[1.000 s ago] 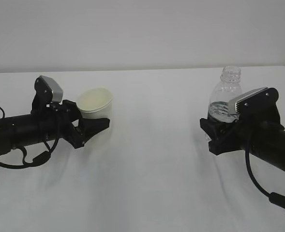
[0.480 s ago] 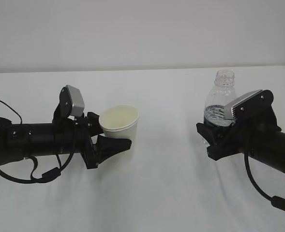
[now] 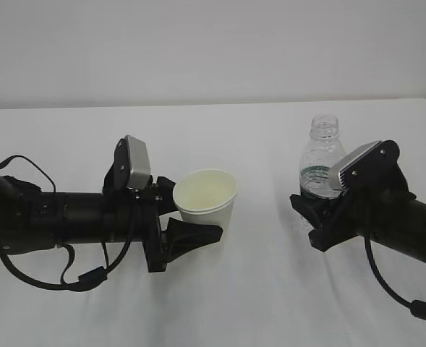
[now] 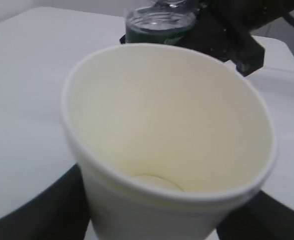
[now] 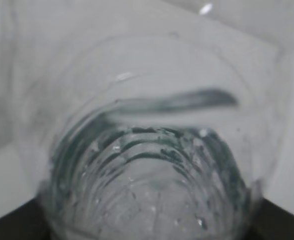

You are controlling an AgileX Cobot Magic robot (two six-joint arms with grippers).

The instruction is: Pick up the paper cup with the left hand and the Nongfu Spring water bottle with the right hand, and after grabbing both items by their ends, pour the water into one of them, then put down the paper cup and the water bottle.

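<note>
Two claws are loaded at this moment, one per arm. The left hand (image 3: 173,228) holds the paper cup (image 3: 207,201) between its jaws, which close on the lower part of the cup wall. The cup stands upright with its mouth facing up, directly ahead of the left claw and clear of the counter (image 3: 256,289) as far as the exterior view shows. In the left wrist view the paper cup (image 4: 171,145) fills the frame; its cream interior looks empty and dry.

To the right of the cup, across an open stretch of counter, the right hand (image 3: 315,217) grips the Nongfu Spring water bottle (image 3: 320,163) at its lower end. The jaws stand part-way apart and are filled by the bottle body. The bottle has no cap, its long axis is close to vertical, and its neck points up, above the right claw. The water (image 5: 151,200) sits in the lower section of the bottle, just above the grip.

The controlling relation for the pour is lateral: the cup mouth lies to the left of the bottle neck and lower than it, with the two items well apart. Judged from this layout, the gap must close before the right claw tilts the bottle's long axis toward the cup. Each arm appears about equally placed to close that gap. The pour itself has not begun.
</note>
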